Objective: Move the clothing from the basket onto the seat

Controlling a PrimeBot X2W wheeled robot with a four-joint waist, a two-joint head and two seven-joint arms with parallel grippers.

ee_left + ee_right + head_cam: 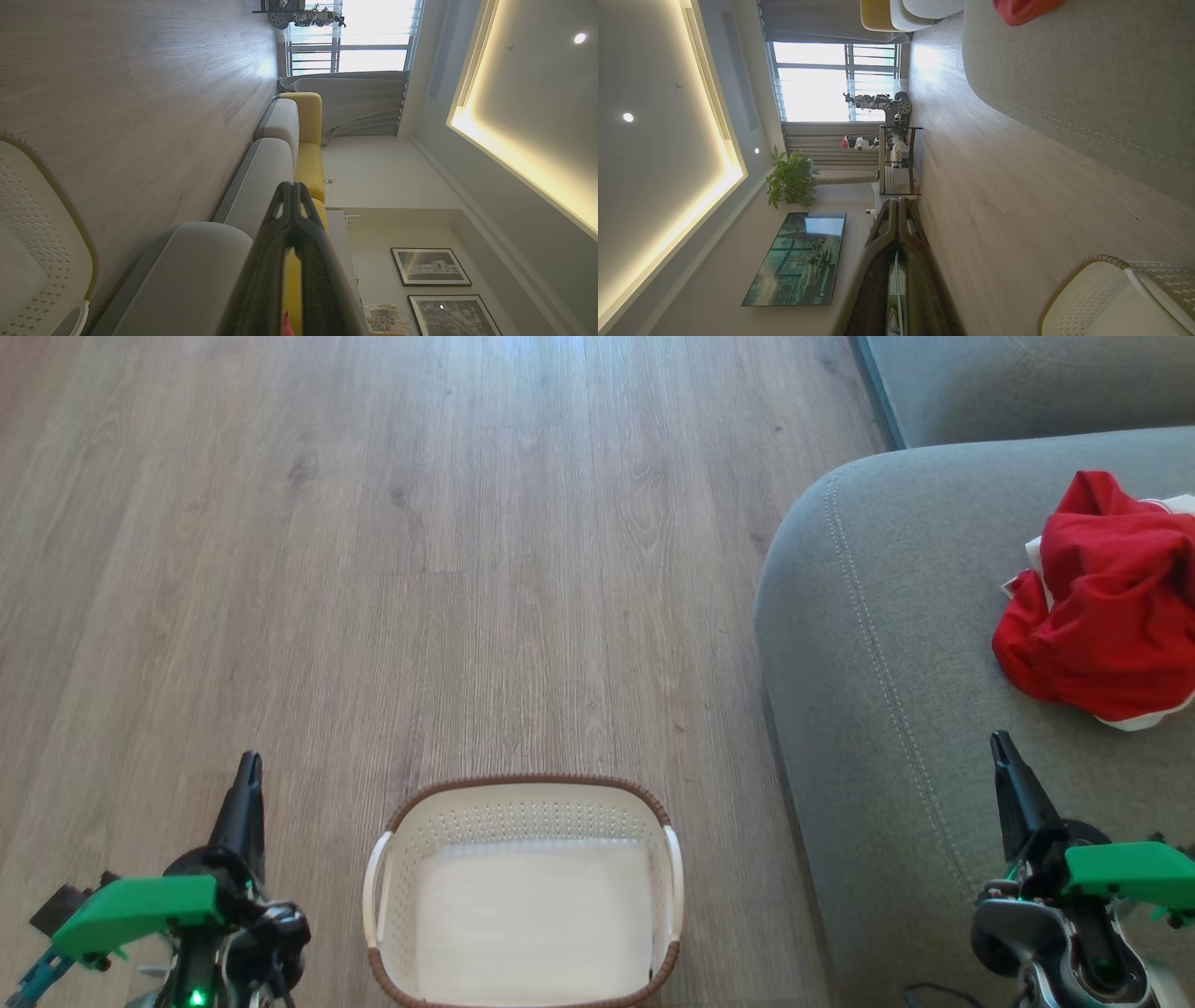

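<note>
The red clothing [1102, 607] with white trim lies crumpled on the grey-green seat [887, 663] at the right; a red corner of the clothing [1024, 8] shows at the top of the right wrist view. The white basket [525, 807] with a brown rim stands on the floor at bottom centre, and nothing lies inside it. My left gripper [248, 767] is shut and holds nothing, left of the basket. My right gripper [1002, 745] is shut and holds nothing, over the seat just below the clothing. Both pairs of fingers meet at the tips, the left gripper [292, 186] and the right gripper [896, 201].
Wood-look floor [420, 569] stretches ahead and to the left. A second sofa cushion [1027, 383] sits at the top right. The wrist views show yellow back cushions [308, 158], a window [822, 79], a shelf [896, 158], a plant [789, 179] and a wall screen [803, 256].
</note>
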